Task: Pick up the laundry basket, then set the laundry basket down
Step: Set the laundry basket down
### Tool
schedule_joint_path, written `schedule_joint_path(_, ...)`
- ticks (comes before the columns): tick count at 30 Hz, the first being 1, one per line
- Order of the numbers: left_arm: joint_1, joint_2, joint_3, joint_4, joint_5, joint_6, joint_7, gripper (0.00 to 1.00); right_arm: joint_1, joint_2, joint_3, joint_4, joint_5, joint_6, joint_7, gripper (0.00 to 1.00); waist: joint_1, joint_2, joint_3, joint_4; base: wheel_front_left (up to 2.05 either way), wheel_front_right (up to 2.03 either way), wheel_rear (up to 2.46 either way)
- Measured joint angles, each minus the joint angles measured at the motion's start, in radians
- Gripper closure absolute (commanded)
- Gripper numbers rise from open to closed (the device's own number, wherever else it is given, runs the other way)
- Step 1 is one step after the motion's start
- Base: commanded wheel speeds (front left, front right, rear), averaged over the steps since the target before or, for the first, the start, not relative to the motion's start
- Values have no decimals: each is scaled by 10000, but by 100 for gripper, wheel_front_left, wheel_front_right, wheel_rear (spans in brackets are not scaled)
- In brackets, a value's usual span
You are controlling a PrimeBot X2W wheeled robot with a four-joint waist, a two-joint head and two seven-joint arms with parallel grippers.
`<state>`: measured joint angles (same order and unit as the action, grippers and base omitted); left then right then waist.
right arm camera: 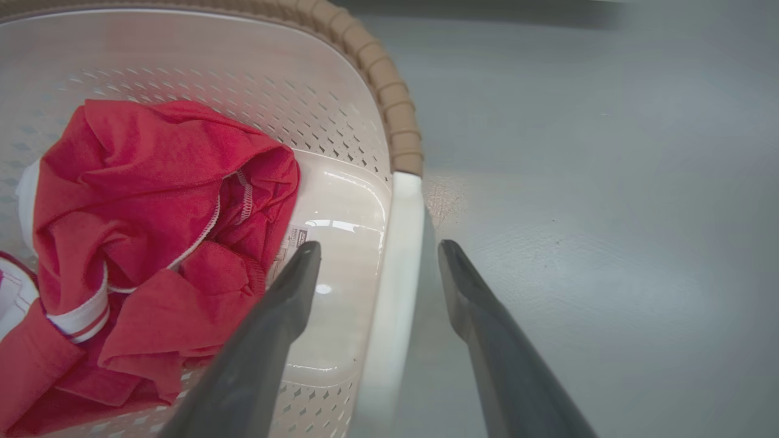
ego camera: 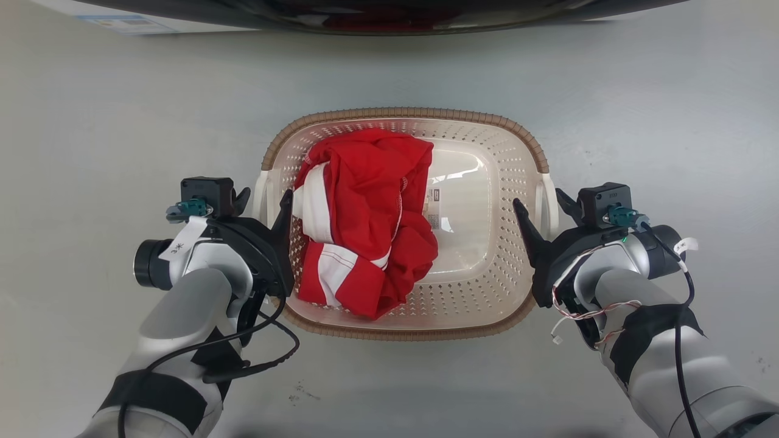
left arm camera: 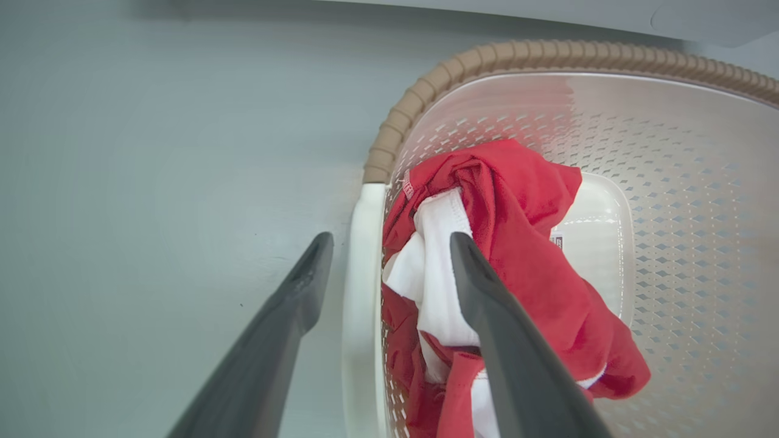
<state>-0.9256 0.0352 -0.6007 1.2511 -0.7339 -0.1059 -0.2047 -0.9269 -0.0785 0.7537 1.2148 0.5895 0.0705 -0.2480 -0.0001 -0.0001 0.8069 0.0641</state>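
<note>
Left gripper [left arm camera: 391,240], jaws apart, astride the laundry basket [left arm camera: 548,56]'s handle [left arm camera: 362,292]

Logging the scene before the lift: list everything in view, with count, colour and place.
laundry basket: one, cream-white, brown woven-look rim, on the floor, centre of the head view
side handles: two, white, one at each short end of the basket
garment bundle: one, red with white bands, crumpled in the basket's left half
label: one, small, pale, on the basket's bottom beside the bundle
floor: grey, all around the basket
dark glossy object: one, far edge of the head view
forearms: two, silver-grey with black wraps
left gripper: dark fingers, open, straddling the left handle
right gripper: dark fingers, open, straddling the right handle
</note>
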Motion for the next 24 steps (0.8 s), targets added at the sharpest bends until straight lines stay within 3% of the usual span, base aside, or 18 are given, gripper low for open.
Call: schedule_joint_path(24, 870, 176, 0, -73, 17, -90, -449, 0, 1292, -40, -621, -779, 104, -104, -12, 0, 1, 0, -1932, -121, 0, 0, 0)
